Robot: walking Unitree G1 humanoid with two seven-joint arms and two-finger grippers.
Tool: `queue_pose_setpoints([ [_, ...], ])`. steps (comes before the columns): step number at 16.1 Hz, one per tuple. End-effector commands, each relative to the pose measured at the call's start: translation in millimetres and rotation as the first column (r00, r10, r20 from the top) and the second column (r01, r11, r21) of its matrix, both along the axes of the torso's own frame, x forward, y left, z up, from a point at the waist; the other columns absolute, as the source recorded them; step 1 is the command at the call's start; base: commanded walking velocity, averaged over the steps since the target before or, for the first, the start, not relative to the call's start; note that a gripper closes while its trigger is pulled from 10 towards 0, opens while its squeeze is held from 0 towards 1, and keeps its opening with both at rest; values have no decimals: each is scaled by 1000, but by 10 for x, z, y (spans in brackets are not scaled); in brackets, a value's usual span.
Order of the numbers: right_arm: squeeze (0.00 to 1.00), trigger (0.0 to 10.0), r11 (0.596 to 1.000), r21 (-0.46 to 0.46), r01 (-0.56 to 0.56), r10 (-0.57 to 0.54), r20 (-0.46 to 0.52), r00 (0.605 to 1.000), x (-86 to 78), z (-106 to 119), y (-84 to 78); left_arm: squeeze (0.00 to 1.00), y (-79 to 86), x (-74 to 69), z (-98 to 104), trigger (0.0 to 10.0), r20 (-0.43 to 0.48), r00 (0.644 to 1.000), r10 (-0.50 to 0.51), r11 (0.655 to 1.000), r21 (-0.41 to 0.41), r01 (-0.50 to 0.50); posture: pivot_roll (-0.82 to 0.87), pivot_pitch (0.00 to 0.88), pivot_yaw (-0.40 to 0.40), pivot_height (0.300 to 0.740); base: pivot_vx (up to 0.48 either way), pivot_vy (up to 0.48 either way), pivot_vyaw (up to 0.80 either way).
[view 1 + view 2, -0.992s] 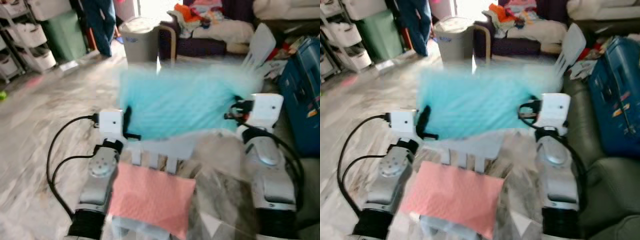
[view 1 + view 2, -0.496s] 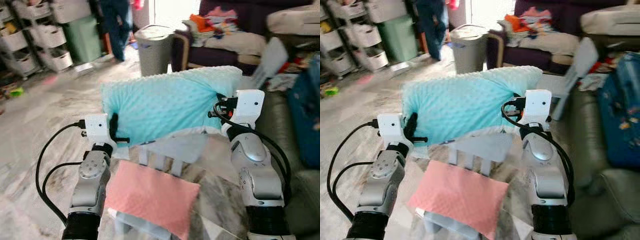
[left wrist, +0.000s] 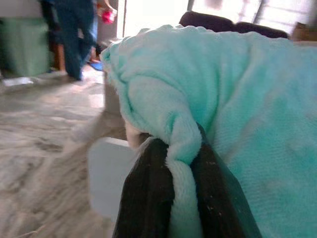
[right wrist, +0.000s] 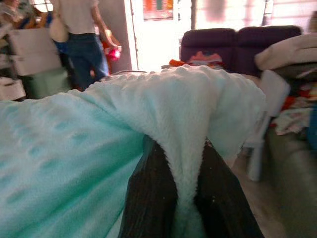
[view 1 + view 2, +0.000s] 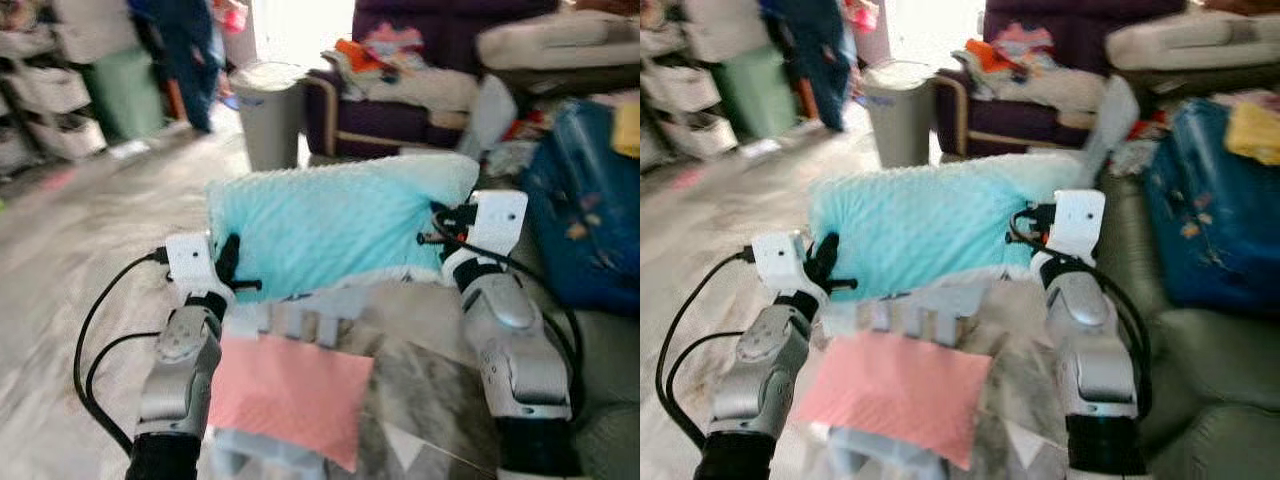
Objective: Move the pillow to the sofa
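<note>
A: Where is the pillow [image 5: 335,225] seen?

B: The turquoise pillow is held up off the floor [image 5: 90,230] between the two arms, at about 12 o'clock from the robot's chest, in front of a grey bin [image 5: 267,113] and a purple armchair [image 5: 420,75] heaped with clothes.

A: How are the fingers set?

B: The left gripper [image 3: 171,198] is at the pillow's 9 o'clock edge, and a fold of the fabric is pinched between its black fingers [image 3: 143,198]. The right gripper [image 4: 190,198] is at the 3 o'clock edge, and a corner of the pillow is clamped between its fingers [image 4: 148,198] likewise.

A: What else is made out?

B: A grey-green sofa [image 5: 1210,380] is seen at 4 o'clock, with a blue suitcase [image 5: 580,220] at 2 o'clock. A person [image 4: 84,39] is seen standing at 11 o'clock near the shelves [image 5: 40,90].
</note>
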State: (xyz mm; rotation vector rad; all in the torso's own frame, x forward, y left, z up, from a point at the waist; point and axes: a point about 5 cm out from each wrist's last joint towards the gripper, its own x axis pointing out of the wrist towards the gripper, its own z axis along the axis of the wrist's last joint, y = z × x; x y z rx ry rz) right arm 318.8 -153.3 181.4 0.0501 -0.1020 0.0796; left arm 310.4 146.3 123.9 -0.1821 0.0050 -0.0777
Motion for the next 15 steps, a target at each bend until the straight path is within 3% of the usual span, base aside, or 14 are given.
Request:
queue_pose_setpoints([
  [1,0,10000,1000,0,1,-1,27,1000,-16,80,-13,0,6,-2,45,10000,18,1000,10,1000,15,-11,-52,0,2,740,0,0,-744],
  [3,0,10000,1000,1,-5,5,26,1000,-26,75,-17,0,8,-14,41,10000,12,1000,6,1000,3,-6,-54,0,2,740,0,0,-731],
  [9,0,10000,1000,5,-22,22,23,999,-39,78,-12,0,-24,-26,53,10000,7,1000,-19,1000,-15,19,-58,0,-1,740,0,0,0],
  [13,0,10000,1000,2,-25,25,14,1000,-43,60,-12,0,-30,-35,40,10000,-3,1000,-20,1000,-20,20,-59,0,-4,740,0,358,0],
  [15,0,10000,1000,1,-31,31,15,999,-46,62,-6,0,-31,-39,39,10000,-3,1000,-20,1000,-17,19,-60,0,-3,740,0,0,0],
])
